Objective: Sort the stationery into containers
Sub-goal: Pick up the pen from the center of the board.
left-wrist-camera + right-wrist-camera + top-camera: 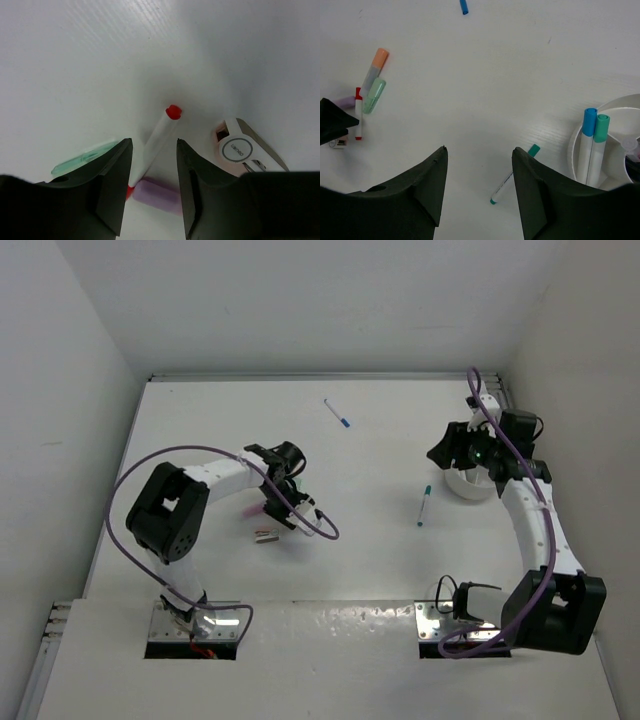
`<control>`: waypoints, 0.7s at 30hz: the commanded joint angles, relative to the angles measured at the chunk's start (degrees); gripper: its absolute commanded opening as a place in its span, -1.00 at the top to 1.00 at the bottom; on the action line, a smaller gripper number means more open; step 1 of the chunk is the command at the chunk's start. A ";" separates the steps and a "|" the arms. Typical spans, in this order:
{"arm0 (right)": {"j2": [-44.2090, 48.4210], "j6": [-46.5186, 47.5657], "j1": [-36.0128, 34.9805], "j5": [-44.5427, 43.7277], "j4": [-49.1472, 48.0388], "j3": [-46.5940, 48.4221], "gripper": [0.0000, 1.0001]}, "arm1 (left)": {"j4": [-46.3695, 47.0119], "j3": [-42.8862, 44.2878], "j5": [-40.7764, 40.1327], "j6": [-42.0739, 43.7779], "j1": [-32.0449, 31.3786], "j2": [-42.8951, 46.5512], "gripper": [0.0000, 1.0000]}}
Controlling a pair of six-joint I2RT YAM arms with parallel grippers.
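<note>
In the left wrist view my left gripper (154, 145) stands open low over the table. Its jaws straddle a white pen with red caps (161, 134), with a gap on either side. A pink highlighter (157, 196) lies crosswise under the jaws, a green highlighter (82, 159) to the left and a small white-topped stapler (240, 150) to the right. My right gripper (479, 150) hangs open and empty above a teal-capped pen (512, 175). The white tub (576, 150) beside it holds a blue-capped pen (589, 140) and a teal-capped pen (600, 142).
A blue-capped pen (338, 413) lies alone at the far middle of the table. An orange highlighter (376, 65) lies beside the green one (374, 95). White walls close in the table on the left, back and right. Purple cables loop off both arms.
</note>
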State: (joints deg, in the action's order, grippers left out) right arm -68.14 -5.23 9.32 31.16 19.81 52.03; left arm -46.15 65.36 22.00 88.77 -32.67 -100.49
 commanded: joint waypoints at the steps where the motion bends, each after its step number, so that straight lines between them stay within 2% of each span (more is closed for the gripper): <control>1: -0.33 0.22 -0.09 0.57 -0.22 2.73 -0.07 | -1.31 1.17 0.07 3.86 -1.08 -1.73 0.09; 15: -1.65 0.40 0.52 0.83 0.14 2.73 -0.05 | 0.71 -0.15 -5.91 6.85 -4.16 -7.09 0.21; 21: -1.91 1.02 1.05 1.01 0.75 3.16 -0.03 | 2.90 -2.08 -7.32 7.91 -5.04 -8.58 0.38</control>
State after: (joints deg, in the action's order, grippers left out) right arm -70.04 -4.95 9.78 31.20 21.15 52.34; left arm -46.65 65.80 15.14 93.86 -36.84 -105.21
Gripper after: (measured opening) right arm 0.519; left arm 0.320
